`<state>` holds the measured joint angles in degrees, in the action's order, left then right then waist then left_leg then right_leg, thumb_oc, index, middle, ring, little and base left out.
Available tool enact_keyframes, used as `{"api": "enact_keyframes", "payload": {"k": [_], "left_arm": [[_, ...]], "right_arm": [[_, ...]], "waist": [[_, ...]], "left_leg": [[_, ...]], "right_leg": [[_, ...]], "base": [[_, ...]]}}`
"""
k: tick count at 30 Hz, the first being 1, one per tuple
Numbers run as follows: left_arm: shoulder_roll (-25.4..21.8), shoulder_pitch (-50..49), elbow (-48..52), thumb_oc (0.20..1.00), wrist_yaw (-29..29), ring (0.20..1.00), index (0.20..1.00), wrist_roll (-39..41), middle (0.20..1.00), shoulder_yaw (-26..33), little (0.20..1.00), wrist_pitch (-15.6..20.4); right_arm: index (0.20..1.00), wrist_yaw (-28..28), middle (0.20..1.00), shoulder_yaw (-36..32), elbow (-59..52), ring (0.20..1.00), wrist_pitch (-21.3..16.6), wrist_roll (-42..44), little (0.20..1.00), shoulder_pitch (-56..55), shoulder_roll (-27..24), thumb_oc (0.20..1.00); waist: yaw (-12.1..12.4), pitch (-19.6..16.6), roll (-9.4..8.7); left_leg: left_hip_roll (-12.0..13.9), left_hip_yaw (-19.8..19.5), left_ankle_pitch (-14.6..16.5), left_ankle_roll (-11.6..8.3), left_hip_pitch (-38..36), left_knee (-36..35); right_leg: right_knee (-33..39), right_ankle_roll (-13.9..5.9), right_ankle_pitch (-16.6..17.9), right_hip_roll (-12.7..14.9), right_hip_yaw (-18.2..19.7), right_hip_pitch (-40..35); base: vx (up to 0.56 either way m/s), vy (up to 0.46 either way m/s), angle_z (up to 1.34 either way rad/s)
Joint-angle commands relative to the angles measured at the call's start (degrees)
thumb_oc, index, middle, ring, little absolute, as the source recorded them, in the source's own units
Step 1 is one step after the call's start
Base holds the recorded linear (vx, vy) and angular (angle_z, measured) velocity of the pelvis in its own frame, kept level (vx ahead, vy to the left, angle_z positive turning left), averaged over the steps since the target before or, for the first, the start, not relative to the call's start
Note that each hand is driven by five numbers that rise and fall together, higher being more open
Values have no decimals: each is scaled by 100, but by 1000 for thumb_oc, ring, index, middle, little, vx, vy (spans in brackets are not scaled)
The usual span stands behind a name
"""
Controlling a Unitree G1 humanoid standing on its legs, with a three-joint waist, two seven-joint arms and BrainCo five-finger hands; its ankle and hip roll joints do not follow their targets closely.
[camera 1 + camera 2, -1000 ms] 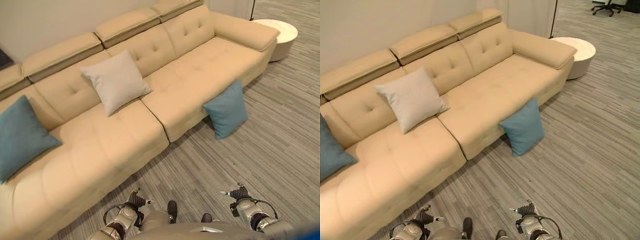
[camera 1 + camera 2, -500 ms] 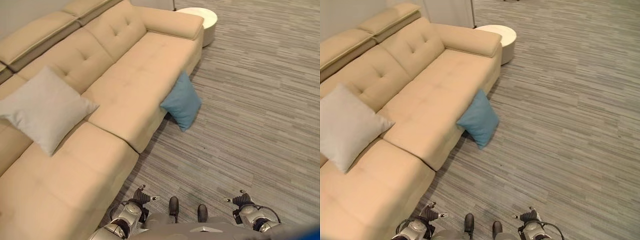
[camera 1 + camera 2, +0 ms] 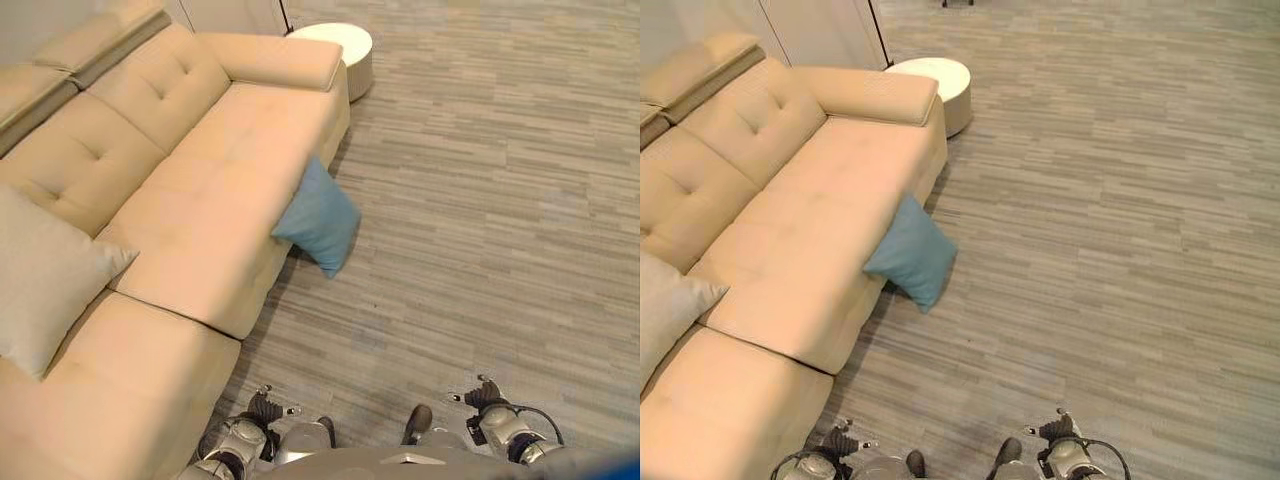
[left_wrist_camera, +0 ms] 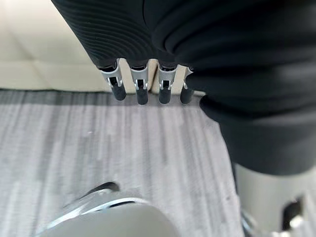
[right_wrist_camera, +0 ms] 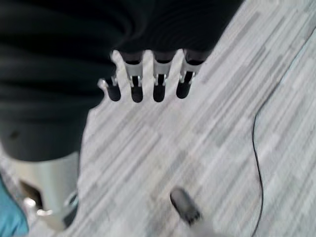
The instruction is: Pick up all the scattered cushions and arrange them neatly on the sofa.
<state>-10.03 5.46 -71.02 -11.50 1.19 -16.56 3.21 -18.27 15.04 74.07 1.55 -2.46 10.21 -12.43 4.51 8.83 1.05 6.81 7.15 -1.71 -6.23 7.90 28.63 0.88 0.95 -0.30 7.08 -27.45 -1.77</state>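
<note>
A teal cushion (image 3: 320,215) stands on the floor, leaning against the front of the beige sofa (image 3: 200,160) below its right seat. A pale grey cushion (image 3: 45,275) leans on the sofa's backrest at the left. My left hand (image 3: 265,408) and right hand (image 3: 485,395) hang low at my sides, well short of the teal cushion. The left hand's fingers (image 4: 140,84) point down at a slant over the floor near the sofa's base and hold nothing. My right hand's fingers (image 5: 158,84) slant down too, over bare floor.
A round white side table (image 3: 335,45) stands past the sofa's right armrest (image 3: 275,60). Grey striped floor (image 3: 500,220) stretches wide to the right of the sofa and the teal cushion.
The camera has turned to the right, so the sofa and cushions sit further left in view and the teal cushion on the sofa's left end is out of frame. Both hands hang as before.
</note>
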Motion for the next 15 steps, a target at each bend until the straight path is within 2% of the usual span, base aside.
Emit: {"api": "enact_keyframes", "payload": {"k": [1,3,4,7,8,10,12,15], "left_arm": [[280,210,164,1000,10,1000,1000,57,1000,-290,1000,121],[292,188,162,1000,18,1000,1000,37,1000,-279,1000,118],[291,191,162,1000,13,1000,1000,31,1000,-269,1000,117],[278,188,149,1000,37,1000,1000,27,1000,-215,1000,134],[262,169,153,1000,55,1000,1000,53,1000,-205,1000,158],[251,151,158,1000,66,1000,1000,69,1000,-193,1000,168],[252,32,149,1000,121,1000,1000,103,1000,-93,1000,147],[214,-12,116,1000,126,1000,1000,86,1000,-45,1000,124]], "right_arm": [[1000,-99,1000,116,136,1000,-68,36,1000,228,-175,1000],[1000,-118,1000,100,130,1000,-87,7,1000,154,-191,1000],[1000,-119,1000,103,131,1000,-90,-10,1000,125,-202,1000],[1000,-123,1000,128,130,1000,-100,-57,1000,98,-194,1000],[1000,-120,1000,157,119,1000,-97,-70,1000,95,-172,1000],[1000,-125,1000,171,105,1000,-101,-87,1000,93,-156,1000],[1000,-85,1000,229,105,1000,-74,-206,1000,55,-94,1000],[1000,-63,1000,232,117,1000,-70,-247,1000,19,-47,1000]], "waist": [[199,294,49],[266,272,1],[290,258,-9],[421,193,47],[518,187,116],[589,208,130],[640,78,128],[655,9,20]], "left_leg": [[-376,-50,720,371,-13,-358],[-524,-7,812,418,79,-792],[-593,2,733,427,170,-981],[-791,-7,109,406,461,-1887],[-875,-58,-230,347,673,-2242],[-887,-30,-357,327,740,-2355],[-909,-71,-339,508,571,-2614],[-957,-87,-277,589,545,-2484]], "right_leg": [[-180,-452,-355,-62,257,-101],[8,-532,-345,-100,308,-250],[81,-559,-340,-134,341,-313],[299,-645,-354,-359,531,-500],[366,-649,-431,-539,727,-650],[389,-650,-500,-599,830,-751],[369,-641,-646,-676,998,-893],[226,-653,-747,-604,1023,-962]], "base": [[223,-103,-31],[226,-63,-17],[199,-34,-38],[235,-15,-24],[227,-6,-26],[251,11,-52],[310,45,-85],[287,54,-61]]}}
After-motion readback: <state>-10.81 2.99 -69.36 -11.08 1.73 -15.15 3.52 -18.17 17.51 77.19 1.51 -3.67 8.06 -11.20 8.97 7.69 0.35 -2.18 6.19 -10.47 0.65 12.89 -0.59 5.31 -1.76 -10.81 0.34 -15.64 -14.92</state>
